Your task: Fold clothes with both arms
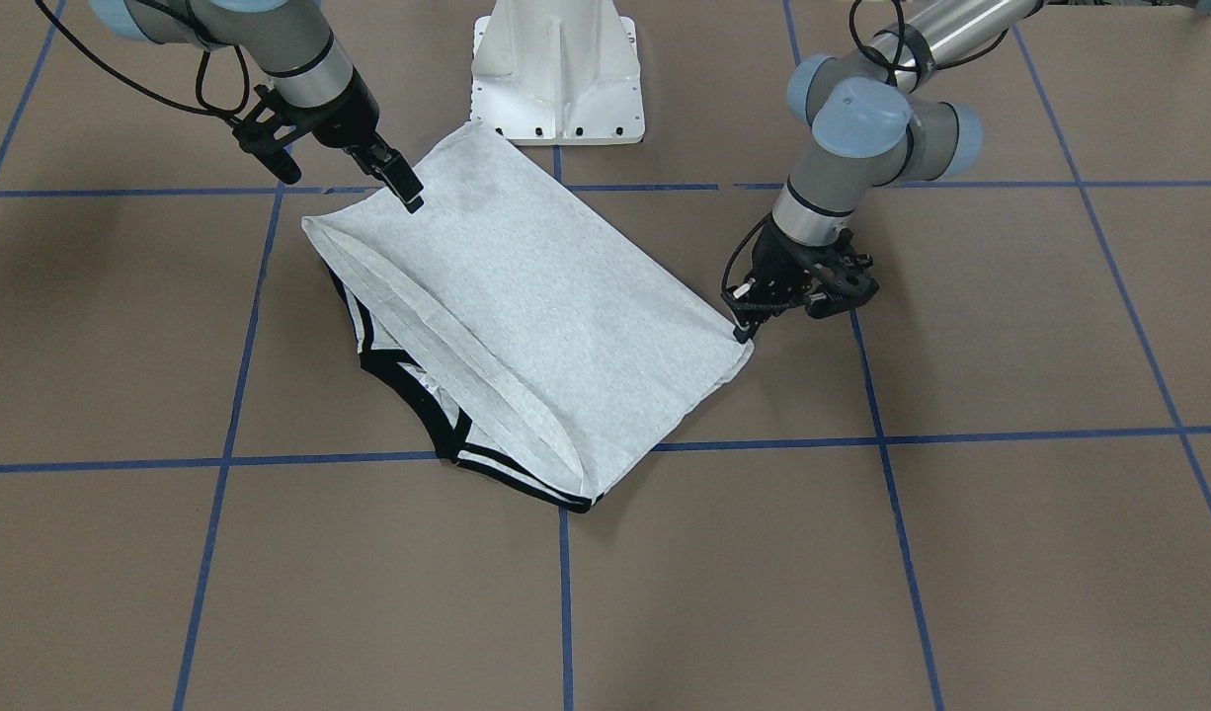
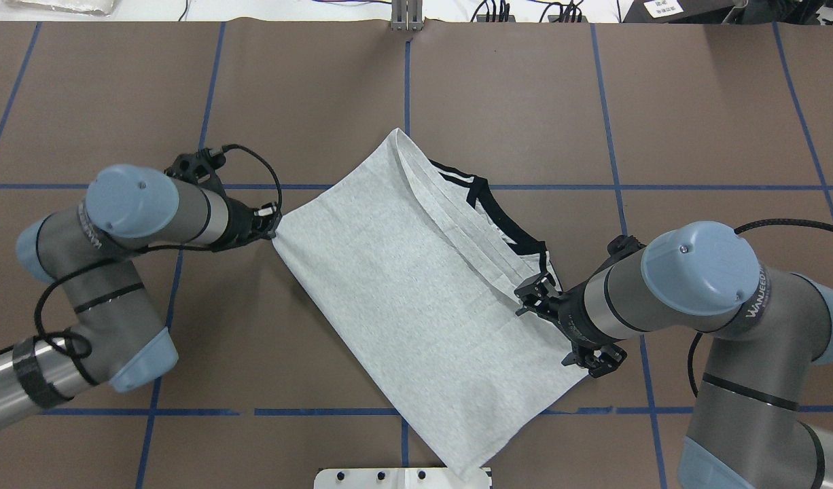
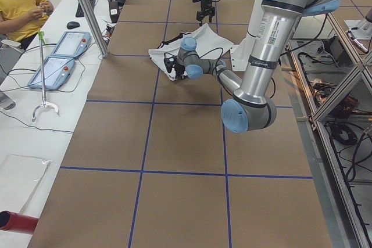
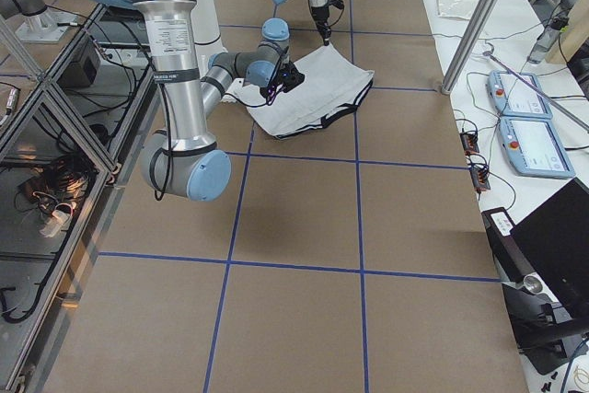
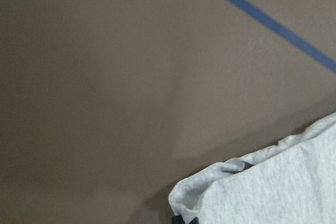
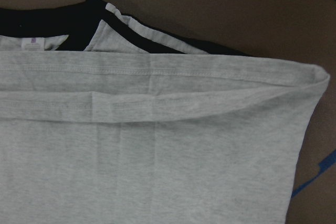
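Observation:
The grey T-shirt [image 1: 546,306] lies folded on the brown table, slanting across its middle [image 2: 416,285]. Black neck trim and black-and-white stripes [image 1: 408,380] show along its far edge under the folded hem; the print is hidden. My left gripper [image 2: 275,232] is shut on a corner of the shirt, low at the table [image 1: 742,334]. The left wrist view shows that corner [image 5: 252,182]. My right gripper [image 2: 525,297] is open above the shirt's opposite edge near the hem [image 1: 411,200]. The right wrist view shows the hem fold [image 6: 157,98].
The white pedestal [image 1: 558,79] stands at the robot's side, touching the shirt's near corner [image 2: 403,477]. Blue tape lines [image 1: 566,592] grid the table. An operators' bench with tablets [image 3: 58,56] and a seated person [image 3: 17,4] lies beyond the far edge.

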Robot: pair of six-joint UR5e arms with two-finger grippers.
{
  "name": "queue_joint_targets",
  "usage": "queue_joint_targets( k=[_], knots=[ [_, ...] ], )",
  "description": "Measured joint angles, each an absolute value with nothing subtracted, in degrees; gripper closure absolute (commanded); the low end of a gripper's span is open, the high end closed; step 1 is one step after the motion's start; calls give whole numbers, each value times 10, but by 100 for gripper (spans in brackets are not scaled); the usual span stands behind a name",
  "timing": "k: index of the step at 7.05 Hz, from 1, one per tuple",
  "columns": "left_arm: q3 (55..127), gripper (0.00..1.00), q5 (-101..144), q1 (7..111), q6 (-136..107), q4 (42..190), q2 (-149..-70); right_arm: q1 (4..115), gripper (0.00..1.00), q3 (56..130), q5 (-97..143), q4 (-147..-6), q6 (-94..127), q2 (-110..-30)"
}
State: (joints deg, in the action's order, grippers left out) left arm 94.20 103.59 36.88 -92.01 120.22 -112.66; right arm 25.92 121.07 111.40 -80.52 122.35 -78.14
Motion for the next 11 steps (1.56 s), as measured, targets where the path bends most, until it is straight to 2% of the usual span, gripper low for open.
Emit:
queue_joint_targets(
  k=[2, 4, 5, 6, 7, 9, 11],
  knots=[
    [833, 100, 1037, 432, -890, 1214, -1215, 260, 0, 1208, 1103, -804, 1223, -777],
    [684, 100, 1031, 472, -881, 1289, -1305, 261, 0, 1205, 1095, -803, 1223, -773],
    [614, 82, 1021, 481, -880, 1328, -1346, 260, 0, 1205, 1092, -803, 1223, -772],
    [575, 47, 1015, 484, -881, 1344, -1370, 260, 0, 1205, 1087, -803, 1223, -770],
    [560, 35, 1013, 486, -878, 1350, -1380, 260, 0, 1205, 1074, -802, 1223, -767],
    [575, 35, 1016, 489, -869, 1353, -1375, 259, 0, 1189, 1039, -802, 1220, -746],
    [667, 35, 1056, 492, -865, 1350, -1314, 257, 0, 1162, 999, -805, 1193, -711]
  ],
)
